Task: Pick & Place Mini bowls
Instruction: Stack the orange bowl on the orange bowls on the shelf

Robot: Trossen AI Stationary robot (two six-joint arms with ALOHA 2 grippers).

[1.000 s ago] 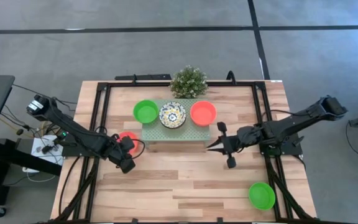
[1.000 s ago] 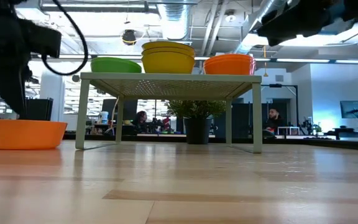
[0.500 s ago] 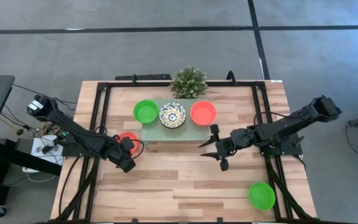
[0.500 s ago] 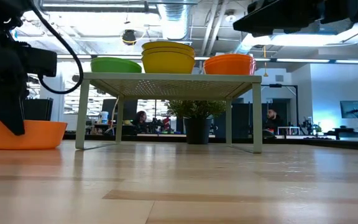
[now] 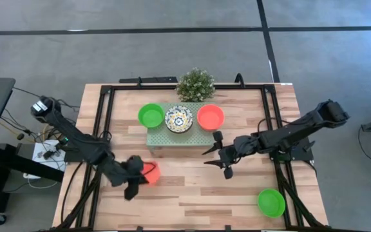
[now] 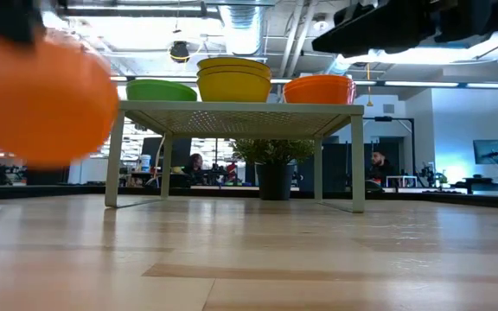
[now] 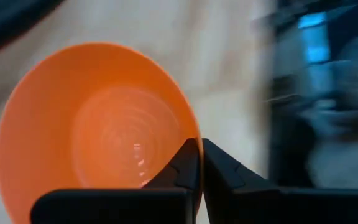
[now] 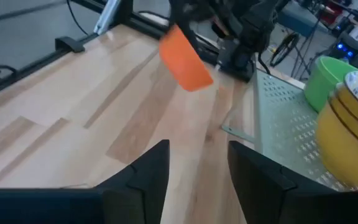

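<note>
The small round orange-red plastic bowl is held in the air by the left claw, which is clenched on its rim, one finger inside and one outside, as the left wrist view shows. In the low view this bowl hangs well above the wooden desk, in front of the left end of the pale green perforated platform. It looks light and stiff, with a smooth shiny inside marked by fine rings, so I judge it can slip or swing if the grip on the thin rim is weak; the rim is the only good place to take it. In the right wrist view it is tilted. On or at the platform are a plain bright green bowl, a white bowl with blue and yellow pattern that seems to sit on a stack of yellow-sided bowls, and another orange-red bowl. One more green bowl lies on the desk near the right front corner. The right claw hovers in front of the platform's right end with its fingers spread apart, grasping nothing. A small bushy green plant stands behind the platform.
</note>
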